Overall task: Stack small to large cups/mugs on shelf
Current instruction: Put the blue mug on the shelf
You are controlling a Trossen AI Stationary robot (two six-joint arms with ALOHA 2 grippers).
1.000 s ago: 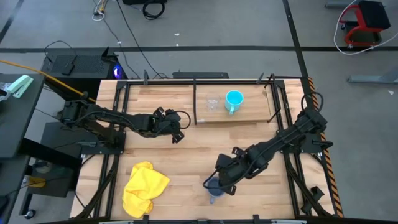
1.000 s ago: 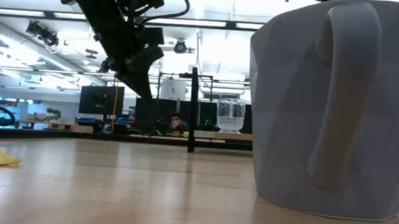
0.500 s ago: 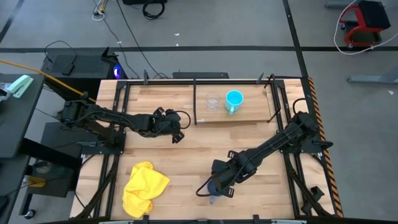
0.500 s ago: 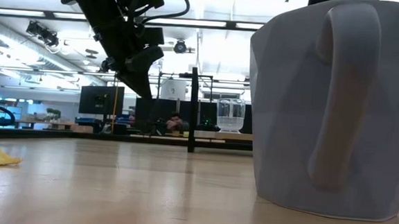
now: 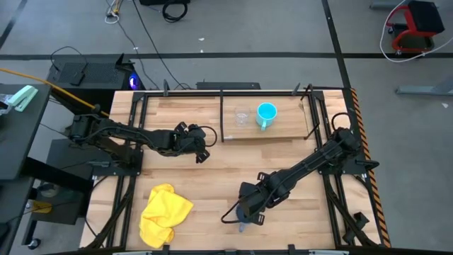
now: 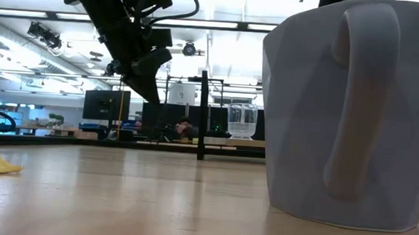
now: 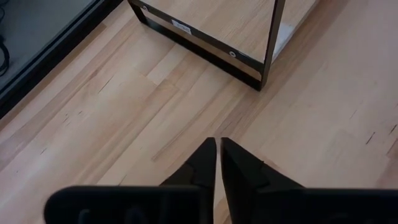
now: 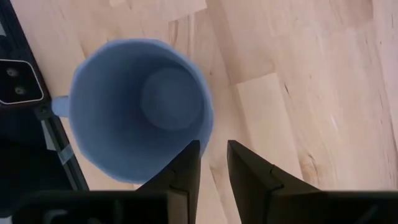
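Observation:
The grey-blue mug stands upright on its base on the tabletop near the front edge, and fills the right of the low view. My right gripper is over it, pointing down and a little open. One finger is over the mug's inside and the other is outside its rim. The clear glass cup and the cyan mug stand on the shelf. My left gripper is shut and empty, held above the table left of the shelf. My right gripper comes at the grey-blue mug from above, its fingers on either side of the rim on the side away from the handle. I cannot tell whether the fingers touch the rim. The mug stands upright on the table.
A yellow cloth lies crumpled at the front left of the table. The shelf's black uprights stand just beyond my left gripper. Bare wood lies between the two arms.
My right gripper has come down lower over the grey-blue mug. The mug has stayed where it was.

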